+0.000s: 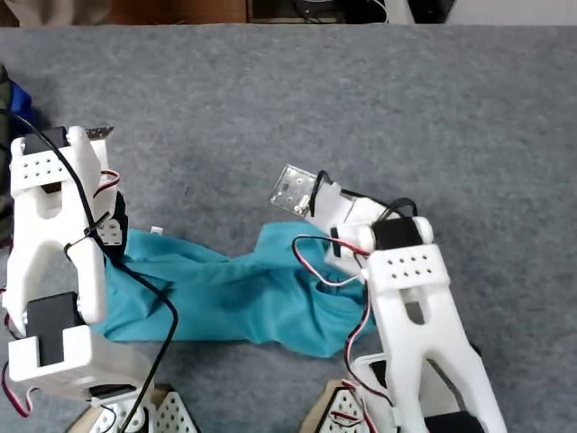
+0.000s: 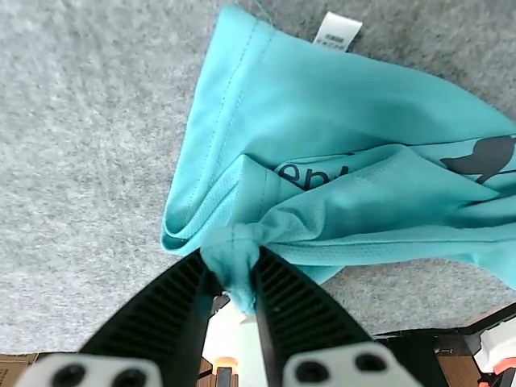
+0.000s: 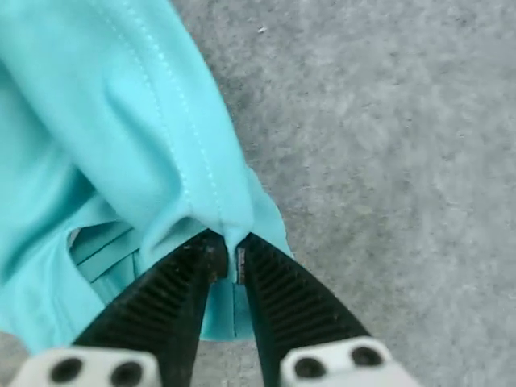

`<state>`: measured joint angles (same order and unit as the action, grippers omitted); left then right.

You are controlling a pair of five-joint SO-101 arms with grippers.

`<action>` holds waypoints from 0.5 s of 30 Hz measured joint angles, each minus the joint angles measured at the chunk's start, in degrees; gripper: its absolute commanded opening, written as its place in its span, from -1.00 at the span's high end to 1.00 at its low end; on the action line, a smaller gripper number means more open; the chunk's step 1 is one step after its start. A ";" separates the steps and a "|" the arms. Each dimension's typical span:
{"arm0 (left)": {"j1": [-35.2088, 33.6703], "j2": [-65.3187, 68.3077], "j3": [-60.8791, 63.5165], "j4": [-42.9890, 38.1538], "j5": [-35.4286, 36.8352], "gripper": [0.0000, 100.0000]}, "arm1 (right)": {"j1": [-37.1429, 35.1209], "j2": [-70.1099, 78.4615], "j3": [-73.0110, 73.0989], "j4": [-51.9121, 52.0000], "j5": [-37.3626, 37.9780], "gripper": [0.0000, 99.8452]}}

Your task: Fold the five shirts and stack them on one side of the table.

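Note:
A teal shirt [image 1: 225, 293] lies bunched and stretched between the two arms on the grey table. My left gripper [image 2: 235, 278] is shut on a gathered corner of the teal shirt [image 2: 347, 161], whose white label and dark print face up. In the high view the left gripper [image 1: 115, 230] sits at the shirt's left end. My right gripper [image 3: 230, 262] is shut on a stitched hem of the teal shirt [image 3: 121, 121], pinched between its ribbed black fingers [image 3: 173, 294]. Seen from above, the right gripper [image 1: 326, 242] is at the shirt's right end.
Grey felt-like table surface [image 1: 406, 99] stretches wide behind and to the right of the shirt. Dark cloth [image 1: 11, 104] shows at the far left edge. The arms' bases [image 1: 135, 410] stand along the near edge.

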<state>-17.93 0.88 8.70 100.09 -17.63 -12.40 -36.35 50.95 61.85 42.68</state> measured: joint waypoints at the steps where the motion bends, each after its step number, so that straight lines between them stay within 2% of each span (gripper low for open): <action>1: 0.00 0.00 0.00 0.00 0.00 0.96 | 0.00 -0.62 0.00 0.00 0.00 0.96; 11: 0.00 0.00 0.00 0.00 0.00 0.96 | 0.00 -5.63 0.00 11.69 2.99 0.95; 15: 0.00 0.00 0.00 0.00 0.00 0.96 | 0.00 -7.82 2.02 12.04 2.99 0.76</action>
<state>-17.93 0.88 8.70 100.09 -17.63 -12.40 -44.18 52.97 73.89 45.67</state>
